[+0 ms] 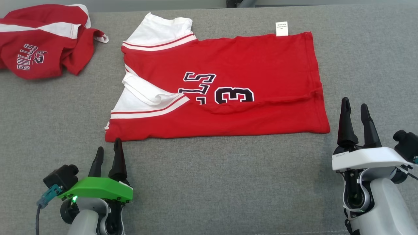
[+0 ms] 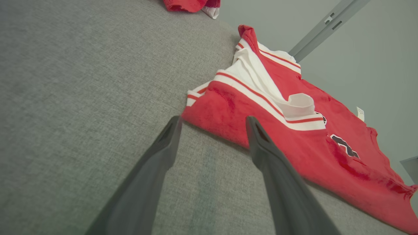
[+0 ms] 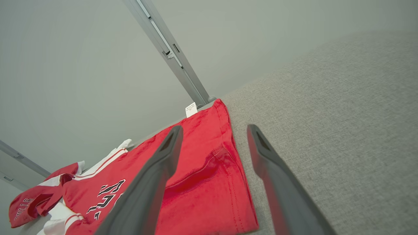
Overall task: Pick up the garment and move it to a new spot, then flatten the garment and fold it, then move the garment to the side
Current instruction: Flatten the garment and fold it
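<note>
- The garment (image 1: 228,81) lies flat on the middle of the counter (image 1: 228,182), with its near long edge apparently folded over once. Further folds and the move aside look left to do.
- The left hand (image 1: 108,144), released and empty, sits just beside the garment's near-left corner. The right hand (image 1: 354,102), likewise spread and empty, sits just beside its near-right corner.
</note>
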{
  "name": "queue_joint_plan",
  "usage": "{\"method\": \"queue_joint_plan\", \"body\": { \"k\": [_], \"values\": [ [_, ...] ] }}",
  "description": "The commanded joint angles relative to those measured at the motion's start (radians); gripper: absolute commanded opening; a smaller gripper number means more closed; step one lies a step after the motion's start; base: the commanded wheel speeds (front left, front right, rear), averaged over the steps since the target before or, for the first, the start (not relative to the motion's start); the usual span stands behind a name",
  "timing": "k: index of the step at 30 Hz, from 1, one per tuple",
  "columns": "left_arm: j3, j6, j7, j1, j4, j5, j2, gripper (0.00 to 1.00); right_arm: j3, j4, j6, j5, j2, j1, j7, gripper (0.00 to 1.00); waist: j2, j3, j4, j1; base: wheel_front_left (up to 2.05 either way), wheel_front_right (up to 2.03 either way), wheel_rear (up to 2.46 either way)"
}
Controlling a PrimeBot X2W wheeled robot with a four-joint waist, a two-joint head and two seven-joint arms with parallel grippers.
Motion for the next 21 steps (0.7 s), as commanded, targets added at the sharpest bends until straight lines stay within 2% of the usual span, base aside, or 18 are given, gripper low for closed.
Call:
{"method": "queue_joint_plan", "body": {
  "k": [1,9,14,16,17,18,19,20,21],
  "values": [
    [0.004,0.000,0.009,-0.010,0.019,-0.016,0.004,1.00,0.008,-0.007,0.000,0.009,0.000,0.012,-0.002,1.00,0.0066,0.003,-0.012,0.0000,0.00,0.00,0.00],
    [0.013,-0.006,0.033,-0.065,0.104,-0.057,0.005,1.00,0.029,-0.009,0.000,0.014,0.000,-0.005,-0.002,1.00,0.0066,0.025,-0.042,0.0000,0.00,0.00,0.00],
    [0.025,-0.013,0.050,-0.095,0.145,-0.121,0.002,1.00,0.033,0.006,0.000,0.009,0.000,-0.002,-0.002,1.00,0.0066,0.032,-0.056,0.0000,0.00,0.00,0.00],
    [0.032,-0.015,0.049,-0.106,0.159,-0.145,0.003,0.71,0.038,0.024,0.000,0.005,0.000,0.000,-0.002,1.00,0.0066,0.032,-0.059,0.0000,0.00,0.00,0.00],
    [0.034,-0.016,0.050,-0.110,0.166,-0.156,0.003,0.49,0.042,0.033,0.000,0.003,0.000,-0.001,-0.002,1.00,0.0066,0.033,-0.061,0.0000,0.00,0.00,0.00],
    [0.033,-0.015,0.046,-0.116,0.173,-0.162,0.005,0.38,0.046,0.048,0.000,-0.002,0.000,-0.003,-0.002,1.00,0.0066,0.033,-0.062,0.0000,0.00,0.00,0.00],
    [0.031,-0.015,0.040,-0.120,0.178,-0.166,0.006,0.11,0.053,0.063,0.000,-0.007,0.000,-0.006,-0.002,1.00,0.0066,0.034,-0.063,0.0000,0.00,0.00,0.00],
    [0.027,-0.016,0.034,-0.124,0.180,-0.169,0.007,0.00,0.059,0.078,0.000,-0.013,0.000,-0.011,-0.002,1.00,0.0066,0.034,-0.063,0.0000,0.00,0.00,0.00],
    [0.022,-0.017,0.028,-0.129,0.180,-0.170,0.008,0.00,0.064,0.096,0.000,-0.017,-0.001,-0.018,0.002,1.00,0.0066,0.036,-0.063,0.0000,0.00,0.00,0.00]
  ]
}}
